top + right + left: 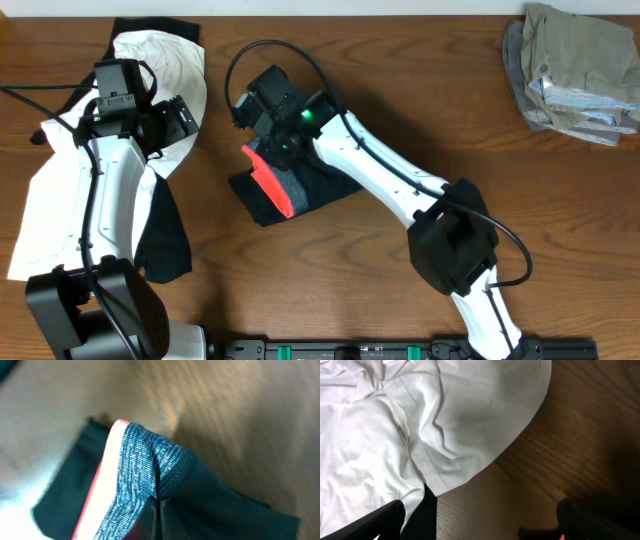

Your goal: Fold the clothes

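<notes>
Right tool [268, 140] pinching the dark garment [262, 205] mid-tabletop [400, 80]; left tool [172, 118] wide over the white shirt [50, 190].

In the right wrist view the tool [157, 522] looks clamped on a raised fold of the dark garment [225, 510], just below its blue-grey knit band [140, 465] and red stripe [107, 470], though that view is blurred. The rest of the garment hangs in folds from the raised tool. The left tool [480, 525] is spread wide with nothing between its fingers [385, 517], poised above the curved hem of the white shirt [420, 425], where a black panel [425, 515] shows beneath. The shirt lies rumpled at the left edge. A khaki pile [575, 70] sits at the far right corner, well apart.
</notes>
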`<state>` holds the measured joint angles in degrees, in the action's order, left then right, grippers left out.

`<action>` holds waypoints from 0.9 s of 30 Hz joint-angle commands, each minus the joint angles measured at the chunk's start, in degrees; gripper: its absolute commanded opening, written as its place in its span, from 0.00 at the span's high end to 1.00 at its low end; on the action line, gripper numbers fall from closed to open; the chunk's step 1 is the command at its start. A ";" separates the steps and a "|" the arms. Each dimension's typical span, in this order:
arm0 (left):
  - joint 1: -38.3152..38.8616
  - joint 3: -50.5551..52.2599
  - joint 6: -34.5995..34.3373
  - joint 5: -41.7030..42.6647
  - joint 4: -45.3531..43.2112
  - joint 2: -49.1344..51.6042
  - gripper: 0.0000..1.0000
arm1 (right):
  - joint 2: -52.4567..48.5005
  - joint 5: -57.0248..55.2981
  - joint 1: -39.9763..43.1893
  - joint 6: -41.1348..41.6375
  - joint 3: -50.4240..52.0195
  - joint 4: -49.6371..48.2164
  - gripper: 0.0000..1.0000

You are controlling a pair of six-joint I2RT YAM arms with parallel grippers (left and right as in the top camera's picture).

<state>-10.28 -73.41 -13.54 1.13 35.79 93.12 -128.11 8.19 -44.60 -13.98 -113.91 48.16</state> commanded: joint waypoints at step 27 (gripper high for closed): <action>-0.04 0.07 1.70 4.22 2.80 -0.20 0.02 | -1.62 2.45 4.24 7.10 -12.72 11.06 0.29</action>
<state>-10.28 -73.41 -13.32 2.04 37.87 93.12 -132.68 11.97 -44.93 -7.64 -124.40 58.37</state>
